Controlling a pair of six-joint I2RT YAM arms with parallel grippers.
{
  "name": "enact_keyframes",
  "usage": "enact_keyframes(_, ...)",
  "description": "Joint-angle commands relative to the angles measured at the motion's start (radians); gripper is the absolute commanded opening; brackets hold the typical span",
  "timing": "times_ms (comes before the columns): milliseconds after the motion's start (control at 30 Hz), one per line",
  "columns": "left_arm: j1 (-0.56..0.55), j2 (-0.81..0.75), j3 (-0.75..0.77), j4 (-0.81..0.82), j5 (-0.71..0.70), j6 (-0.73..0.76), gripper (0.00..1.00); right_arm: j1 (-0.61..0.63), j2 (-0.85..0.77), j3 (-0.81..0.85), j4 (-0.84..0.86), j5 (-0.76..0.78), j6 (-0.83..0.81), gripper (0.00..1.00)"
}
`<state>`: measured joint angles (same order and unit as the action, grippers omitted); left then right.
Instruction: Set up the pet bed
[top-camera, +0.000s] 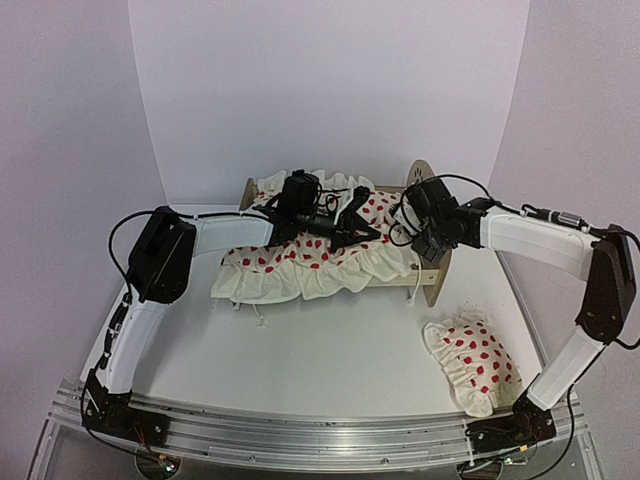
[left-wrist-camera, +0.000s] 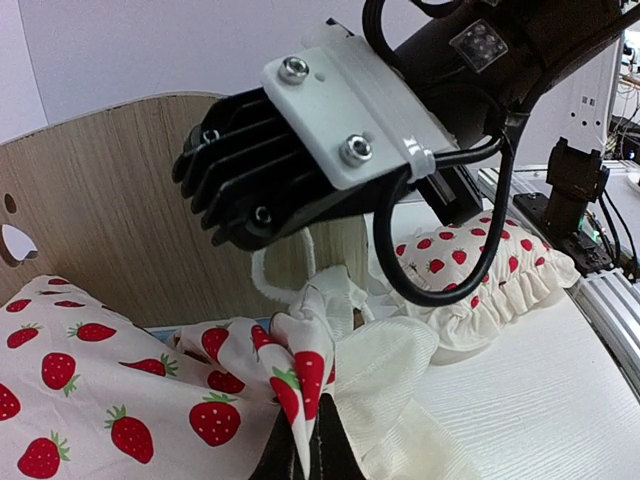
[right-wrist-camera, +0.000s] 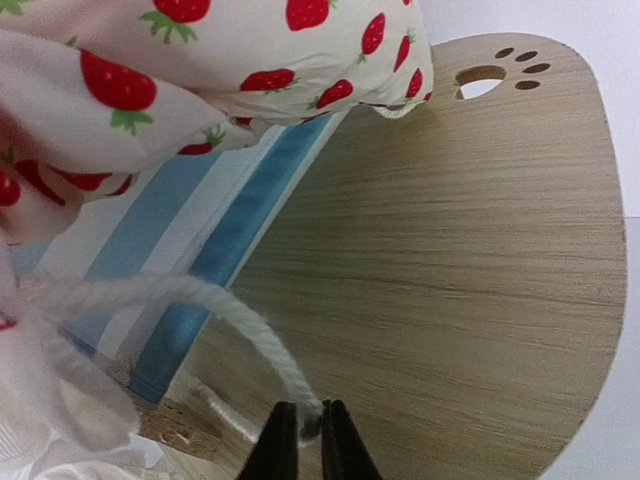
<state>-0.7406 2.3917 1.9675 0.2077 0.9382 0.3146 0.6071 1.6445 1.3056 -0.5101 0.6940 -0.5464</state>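
The pet bed (top-camera: 432, 275) stands at the back middle, its rounded headboard (right-wrist-camera: 450, 250) with the paw-print cutout (right-wrist-camera: 495, 75) on the right. A strawberry-print ruffled blanket (top-camera: 320, 265) lies over it and spills off the front. The blue-and-white striped mattress (right-wrist-camera: 190, 250) shows beneath the blanket in the right wrist view. My left gripper (left-wrist-camera: 310, 440) is shut on a bunched fold of the blanket (left-wrist-camera: 300, 370) close to the headboard (left-wrist-camera: 120, 200). My right gripper (right-wrist-camera: 307, 425) pinches the end of a white cord (right-wrist-camera: 230, 315) in front of the headboard.
A matching strawberry pillow (top-camera: 472, 362) lies on the white table at the front right, beside the right arm's base; the same pillow (left-wrist-camera: 470, 260) shows behind the right wrist's black housing (left-wrist-camera: 290, 170). White walls close in the back and sides.
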Motion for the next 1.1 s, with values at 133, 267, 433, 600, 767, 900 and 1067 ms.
enact_keyframes(133,-0.007,0.003,-0.017,-0.031,-0.007,0.019,0.00,0.003,-0.008,0.031,-0.148,-0.191,0.267,0.43)
enact_keyframes(267,-0.019,0.006,-0.014,-0.031,-0.025,0.007,0.00,0.004,-0.064,0.077,-0.247,-0.266,0.389,0.53)
enact_keyframes(433,-0.033,0.041,0.043,-0.026,-0.056,-0.044,0.00,0.002,-0.150,0.120,-0.338,-0.374,0.486,0.63)
enact_keyframes(600,-0.067,0.089,0.111,-0.052,-0.118,-0.071,0.00,-0.025,-0.201,0.135,-0.448,-0.385,0.604,0.67)
enact_keyframes(767,-0.100,0.139,0.191,-0.114,-0.172,-0.083,0.21,-0.036,-0.252,0.093,-0.449,-0.414,0.646,0.69)
enact_keyframes(900,-0.122,0.117,0.223,-0.183,-0.183,-0.075,0.41,-0.040,-0.250,0.088,-0.447,-0.402,0.625,0.70)
enact_keyframes(1067,-0.134,0.027,0.240,-0.333,-0.148,-0.044,0.64,-0.055,-0.238,0.082,-0.431,-0.458,0.606,0.71)
